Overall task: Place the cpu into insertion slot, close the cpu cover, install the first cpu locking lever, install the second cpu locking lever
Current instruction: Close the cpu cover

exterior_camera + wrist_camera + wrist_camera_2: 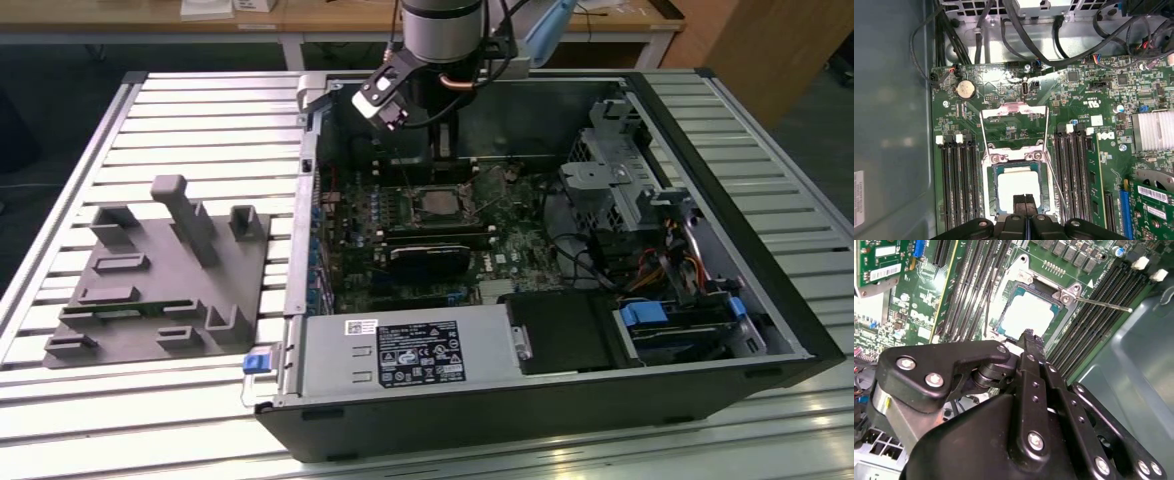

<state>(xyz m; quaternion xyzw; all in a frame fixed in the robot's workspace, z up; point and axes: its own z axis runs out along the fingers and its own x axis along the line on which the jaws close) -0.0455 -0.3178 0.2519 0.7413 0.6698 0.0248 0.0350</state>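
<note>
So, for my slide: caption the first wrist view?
Gripper over the cpu seated in the insertion slot, cpu cover open.

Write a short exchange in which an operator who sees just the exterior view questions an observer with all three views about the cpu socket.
Turn 1. Operator: Is the cpu in place? Observer: Yes; the first wrist view shows the cpu lying inside the insertion slot.
Turn 2. Operator: Is the cover closed? Observer: No; the cpu cover is swung open, off the cpu.
Turn 3. Operator: What about the fingers? Observer: The fingers are shut together, nothing between them, near the cpu's edge.
</note>
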